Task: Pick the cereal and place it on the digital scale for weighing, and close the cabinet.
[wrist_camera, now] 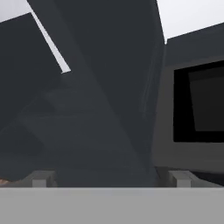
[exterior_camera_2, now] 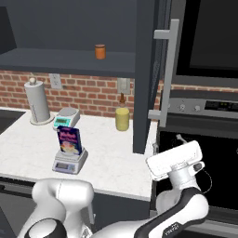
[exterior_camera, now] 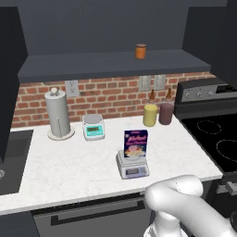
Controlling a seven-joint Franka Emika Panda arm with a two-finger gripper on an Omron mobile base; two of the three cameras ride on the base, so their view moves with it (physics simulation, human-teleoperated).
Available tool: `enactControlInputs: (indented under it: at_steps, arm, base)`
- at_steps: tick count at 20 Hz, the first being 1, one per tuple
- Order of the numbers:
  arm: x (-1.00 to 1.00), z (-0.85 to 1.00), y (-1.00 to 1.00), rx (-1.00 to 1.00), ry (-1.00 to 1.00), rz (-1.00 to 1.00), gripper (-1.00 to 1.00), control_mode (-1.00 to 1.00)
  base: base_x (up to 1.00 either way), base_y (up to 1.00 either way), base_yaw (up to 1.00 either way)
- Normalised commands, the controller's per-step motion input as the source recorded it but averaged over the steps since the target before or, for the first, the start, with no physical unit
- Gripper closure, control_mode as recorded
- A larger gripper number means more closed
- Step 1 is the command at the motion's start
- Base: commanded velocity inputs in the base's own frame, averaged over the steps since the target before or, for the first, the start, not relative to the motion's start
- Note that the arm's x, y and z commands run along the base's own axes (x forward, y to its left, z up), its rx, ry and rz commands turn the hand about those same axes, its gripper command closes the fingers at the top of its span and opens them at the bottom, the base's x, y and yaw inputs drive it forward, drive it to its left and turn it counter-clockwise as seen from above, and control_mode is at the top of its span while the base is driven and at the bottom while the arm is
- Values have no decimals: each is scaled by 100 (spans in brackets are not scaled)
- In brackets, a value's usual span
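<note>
The cereal (exterior_camera: 135,144) (exterior_camera_2: 69,140), a dark-blue box with a pink front, stands upright on the digital scale (exterior_camera: 133,168) (exterior_camera_2: 69,163) near the counter's front edge. The cabinet is open: its dark right door (exterior_camera_2: 148,79) juts out edge-on, with a silver bar handle (exterior_camera_2: 169,74). My white hand (exterior_camera_2: 175,161) hangs low, below and right of that door's bottom edge, far from the cereal. In the hand view my gripper (wrist_camera: 109,179) is open with nothing between its fingertips, and it looks up at the door (wrist_camera: 109,87) and the cabinet.
An orange can (exterior_camera: 140,51) sits on the open cabinet shelf (exterior_camera: 111,65). At the back of the counter are a teal-fronted scale (exterior_camera: 93,127), a paper-towel holder (exterior_camera: 58,114) and a yellow (exterior_camera: 150,115) and a brown canister (exterior_camera: 166,113). The stove (exterior_camera: 217,139) lies right, the sink (exterior_camera: 11,162) left.
</note>
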Motion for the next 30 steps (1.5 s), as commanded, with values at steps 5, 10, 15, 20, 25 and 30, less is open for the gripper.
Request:
enactControlInputs:
  at_steps: [5, 10, 15, 20, 25, 30]
  arm:
    - [0, 5, -67, 8, 0, 0, -100, -100]
    - [-1, 41, -49, 10, -1, 0, -100, -100]
    - [-16, 42, -13, 2, -1, 0, -100, -100]
    - [-18, 67, 27, -3, -4, 0, -100, -100]
    - [-24, 76, 54, -11, -1, 0, -100, -100]
    - [-41, 85, 65, -15, -2, 0, -100, -100]
  base:
    - [0, 0, 0]
    - [0, 0, 0]
    - [0, 0, 0]
    - [0, 0, 0]
    - [0, 0, 0]
    - [0, 0, 0]
